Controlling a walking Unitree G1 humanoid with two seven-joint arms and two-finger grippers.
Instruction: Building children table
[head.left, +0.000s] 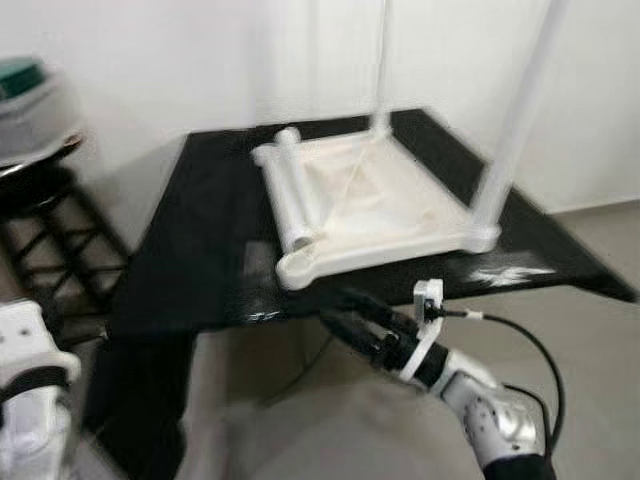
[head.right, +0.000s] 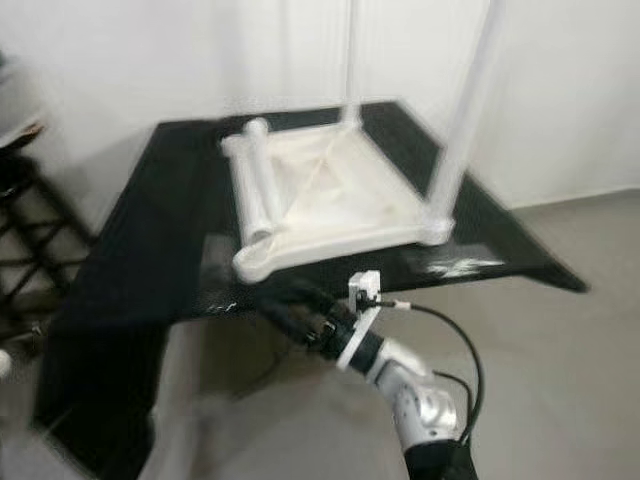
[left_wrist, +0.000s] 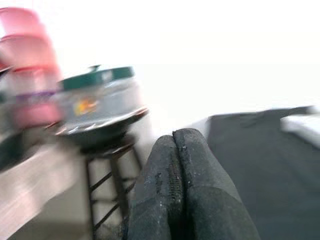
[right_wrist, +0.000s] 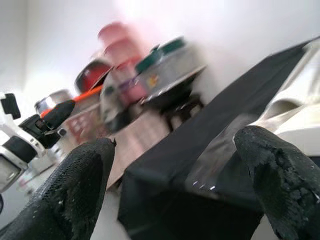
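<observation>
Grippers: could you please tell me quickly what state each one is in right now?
Left gripper: closed, holding nothing.
Right gripper: open, empty, near the front edge of the black table, below the white tabletop.

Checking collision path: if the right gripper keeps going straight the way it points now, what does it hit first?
Probably the stool with the tubs, to the left of the black table. The right gripper, fingers open, points up-left at it; depth is unclear.

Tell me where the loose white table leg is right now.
The one loose white plastic leg lies inside the upside-down white children's tabletop, along its left edge, on the black cloth-covered table, ahead of the open right end effector.
</observation>
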